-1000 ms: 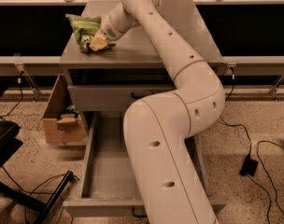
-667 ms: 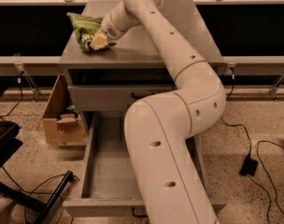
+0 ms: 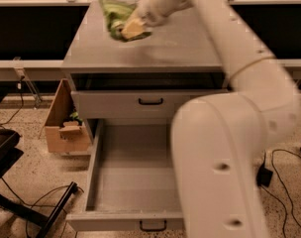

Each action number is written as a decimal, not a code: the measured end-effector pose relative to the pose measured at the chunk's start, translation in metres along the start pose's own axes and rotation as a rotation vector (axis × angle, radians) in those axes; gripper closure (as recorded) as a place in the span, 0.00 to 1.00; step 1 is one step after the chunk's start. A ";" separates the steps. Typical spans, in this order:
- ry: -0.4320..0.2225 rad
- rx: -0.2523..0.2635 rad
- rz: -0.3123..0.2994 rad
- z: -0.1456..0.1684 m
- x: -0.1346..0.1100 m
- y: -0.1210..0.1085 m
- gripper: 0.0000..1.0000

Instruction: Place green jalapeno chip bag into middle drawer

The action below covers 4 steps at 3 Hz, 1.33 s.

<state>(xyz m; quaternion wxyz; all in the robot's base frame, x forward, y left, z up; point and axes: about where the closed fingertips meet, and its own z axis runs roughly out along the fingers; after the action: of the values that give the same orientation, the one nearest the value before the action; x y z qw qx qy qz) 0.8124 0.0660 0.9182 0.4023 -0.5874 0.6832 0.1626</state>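
Gripper: two pale yellowish fingers at the end of the white jointed arm, reaching in over the back-left part of the flat grey cabinet top. The fingers are pressed in on the near edge of the small crinkled light-green foil chip bag, pinching it. A pinch on the edge suits a thin, limp packet. The rest of the bag trails up and left of the fingers.

Bag position: over the cabinet top near its left rear corner. Cannot tell whether it is lifted clear or its far end touches the surface.

Below: a shallow grey metal drawer with a small black handle is shut, flush with the cabinet front. Under it the wide, deep grey middle drawer is pulled well out toward the camera, its black handle at the bottom edge. Its floor is bare where visible, though the big elbow of the arm hides its right side. Likely left open as the drop target.

Judgement: grasp made, carry not done. The bag must come forward past the front lip of the cabinet and down into the drawer. Foil could slip from the pinch.

Surroundings: an open brown cardboard box on the speckled floor, just left of the cabinet. Black cables to the right. A dark metal frame at lower left.
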 end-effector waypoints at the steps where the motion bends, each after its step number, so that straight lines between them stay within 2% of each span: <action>1: 0.046 0.002 0.027 -0.093 0.018 0.029 1.00; 2: 0.093 -0.072 0.021 -0.139 0.045 0.083 1.00; 3: 0.109 -0.243 0.069 -0.134 0.096 0.151 1.00; 4: 0.048 -0.395 0.124 -0.119 0.145 0.217 1.00</action>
<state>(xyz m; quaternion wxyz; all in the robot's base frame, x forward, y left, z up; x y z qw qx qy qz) 0.5692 -0.0585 0.8307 0.2522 -0.6153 0.6824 0.3036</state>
